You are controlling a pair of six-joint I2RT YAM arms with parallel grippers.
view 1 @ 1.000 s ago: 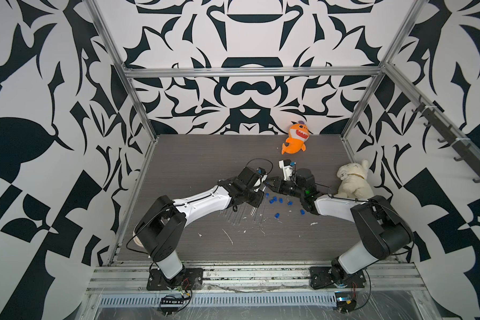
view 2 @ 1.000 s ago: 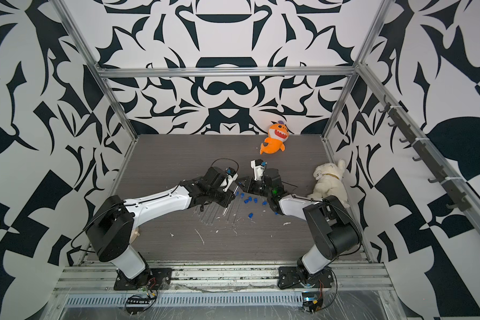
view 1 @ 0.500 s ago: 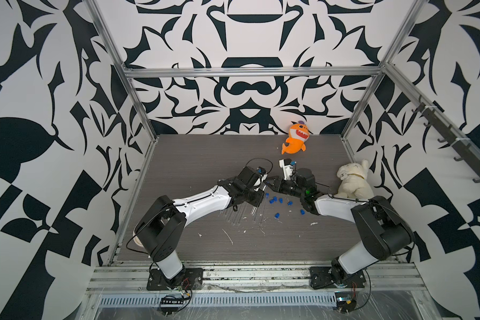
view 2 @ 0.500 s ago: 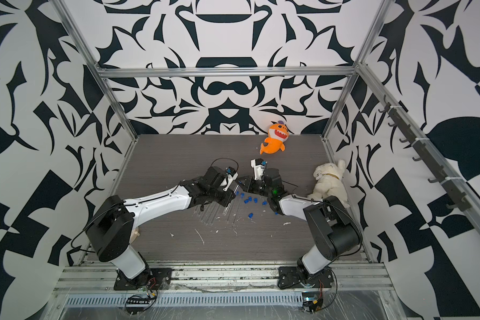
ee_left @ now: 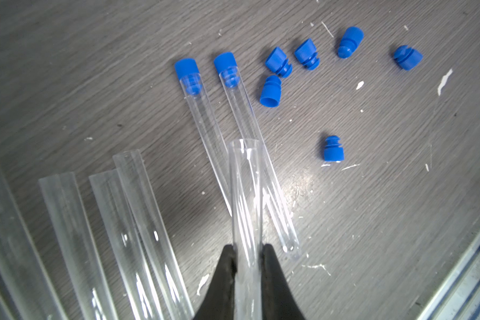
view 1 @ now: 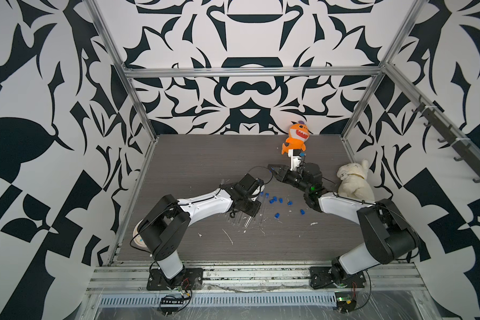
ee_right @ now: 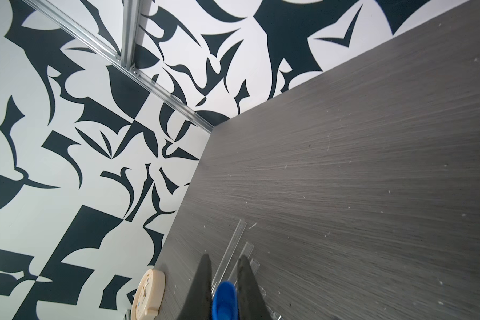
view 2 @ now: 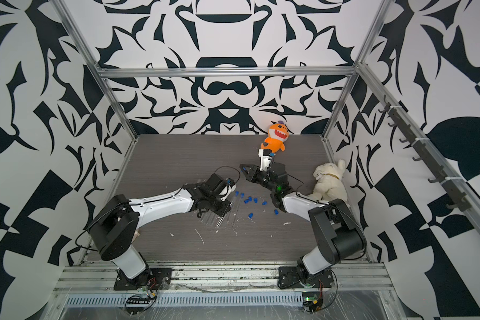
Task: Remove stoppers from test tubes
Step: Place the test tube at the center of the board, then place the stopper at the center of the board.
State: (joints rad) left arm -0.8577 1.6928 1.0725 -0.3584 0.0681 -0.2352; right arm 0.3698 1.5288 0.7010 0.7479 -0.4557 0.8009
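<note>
My left gripper (ee_left: 246,248) is shut on a clear test tube (ee_left: 245,194) whose mouth is open, with no stopper in it. In a top view this gripper (view 1: 250,211) hangs low over the row of tubes. Two more test tubes (ee_left: 205,124) lie beyond it, each plugged with a blue stopper (ee_left: 187,69). Several open tubes (ee_left: 139,221) lie beside the held one. Several loose stoppers (ee_left: 270,91) are scattered on the grey surface. My right gripper (ee_right: 224,257) is shut on a blue stopper (ee_right: 224,299), raised above the table (view 1: 272,167).
An orange shark plush (view 1: 295,137) leans at the back wall and a white plush (view 1: 355,182) sits by the right wall. A small cream clock (ee_right: 147,296) lies at the table's left edge. White scratch marks (view 1: 227,237) streak the front area. Patterned walls enclose three sides.
The right gripper with its stopper has drifted slightly up and back from the left gripper. The left arm and its tube have moved a little toward the front.
</note>
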